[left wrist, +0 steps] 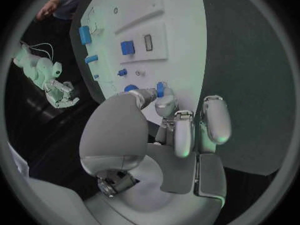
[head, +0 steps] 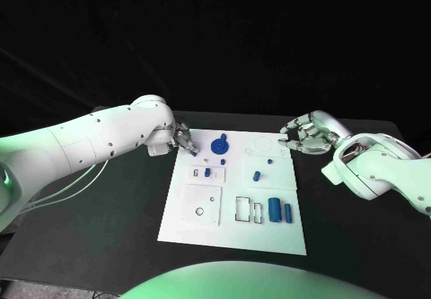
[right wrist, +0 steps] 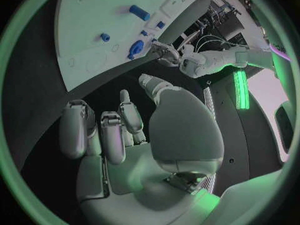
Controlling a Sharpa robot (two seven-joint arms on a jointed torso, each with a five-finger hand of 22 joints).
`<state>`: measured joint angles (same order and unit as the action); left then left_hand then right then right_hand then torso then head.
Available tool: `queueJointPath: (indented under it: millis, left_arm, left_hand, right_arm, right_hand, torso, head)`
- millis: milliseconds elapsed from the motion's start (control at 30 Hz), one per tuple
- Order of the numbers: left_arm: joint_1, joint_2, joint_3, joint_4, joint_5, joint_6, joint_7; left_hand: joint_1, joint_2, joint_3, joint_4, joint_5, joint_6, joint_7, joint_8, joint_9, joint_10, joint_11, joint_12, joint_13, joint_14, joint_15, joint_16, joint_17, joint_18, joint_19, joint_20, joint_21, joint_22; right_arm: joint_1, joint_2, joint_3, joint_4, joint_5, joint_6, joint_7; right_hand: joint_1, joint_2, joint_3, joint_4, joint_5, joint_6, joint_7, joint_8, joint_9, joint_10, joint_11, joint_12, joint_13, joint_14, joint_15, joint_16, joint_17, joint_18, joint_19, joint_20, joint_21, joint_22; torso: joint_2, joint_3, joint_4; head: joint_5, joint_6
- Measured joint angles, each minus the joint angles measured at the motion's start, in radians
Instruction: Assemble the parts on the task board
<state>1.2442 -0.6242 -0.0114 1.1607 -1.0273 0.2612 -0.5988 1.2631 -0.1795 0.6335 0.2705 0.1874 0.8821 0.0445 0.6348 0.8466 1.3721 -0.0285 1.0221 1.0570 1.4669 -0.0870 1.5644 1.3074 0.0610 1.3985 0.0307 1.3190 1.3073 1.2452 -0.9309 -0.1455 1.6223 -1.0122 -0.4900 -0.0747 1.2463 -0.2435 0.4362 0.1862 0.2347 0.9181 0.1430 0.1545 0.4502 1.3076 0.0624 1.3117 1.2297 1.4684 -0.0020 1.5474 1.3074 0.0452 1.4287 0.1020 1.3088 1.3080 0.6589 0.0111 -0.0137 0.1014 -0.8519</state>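
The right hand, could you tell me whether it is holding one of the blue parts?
No, the right hand hovers beside the task board with curled fingers and nothing in them.

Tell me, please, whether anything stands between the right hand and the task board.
Nothing visible does: the right hand hovers with curled fingers just off the task board's far right corner, with only bare black table between them.

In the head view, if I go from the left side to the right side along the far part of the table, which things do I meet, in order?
Left hand → large blue round part on the task board → right hand.
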Motion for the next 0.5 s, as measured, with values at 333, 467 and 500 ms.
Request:
queueJointPath:
  millis: [333, 467, 500]
  left_arm:
    - [0.0, -0.053, 0.0, 0.075, 0.061, -0.025, 0.004]
    - [0.0, -0.094, 0.0, 0.141, 0.082, -0.043, 0.004]
    - [0.0, -0.102, 0.0, 0.155, 0.086, -0.047, 0.004]
  left_hand:
    - [-0.045, -0.014, 0.044, -0.044, 0.041, -0.001, 0.002, 0.023, 0.015, 0.003, 0.003, 0.008, -0.001, 0.0, 0.0, 0.0, 0.0, 0.0, 0.0, 0.0, 0.0, 0.0]
    - [-0.053, -0.013, 0.044, -0.044, 0.055, -0.002, 0.003, 0.027, 0.021, 0.007, -0.001, 0.008, -0.001, 0.0, 0.0, 0.0, 0.0, 0.0, 0.0, 0.0, 0.0, 0.0]
    - [-0.053, -0.013, 0.044, -0.044, 0.057, -0.001, 0.002, 0.029, 0.021, 0.007, -0.001, 0.008, -0.001, 0.0, 0.0, 0.0, 0.0, 0.0, 0.0, 0.0, 0.0, 0.0]
  right_arm:
    - [0.0, 0.0, 0.0, -0.001, 0.0, 0.0, -0.002]
    - [0.0, -0.001, 0.0, -0.001, 0.0, 0.0, -0.002]
    - [0.0, -0.001, 0.0, -0.001, 0.0, 0.0, -0.002]
  right_hand:
    - [0.0, 0.0, 0.0, 0.0, 0.0, 0.0, 0.0, 0.0, 0.0, 0.0, 0.0, 0.0, 0.0, 0.0, 0.0, 0.0, 0.0, 0.0, 0.0, 0.0, 0.0, 0.0]
    - [0.0, 0.0, 0.0, 0.0, 0.0, 0.0, 0.0, 0.0, 0.0, 0.0, 0.0, 0.0, 0.0, 0.0, 0.0, 0.0, 0.0, 0.0, 0.0, 0.0, 0.0, 0.0]
    - [0.0, 0.0, 0.0, 0.0, 0.0, 0.0, 0.0, 0.0, 0.0, 0.0, 0.0, 0.0, 0.0, 0.0, 0.0, 0.0, 0.0, 0.0, 0.0, 0.0, 0.0, 0.0]
  torso:
    - [-0.002, 0.0005, 0.0013]
    - [-0.002, 0.0007, 0.0019]
    - [-0.002, 0.0008, 0.0019]
  head:
    - [0.005, 0.001]
    - [0.006, 0.002]
    - [0.007, 0.002]
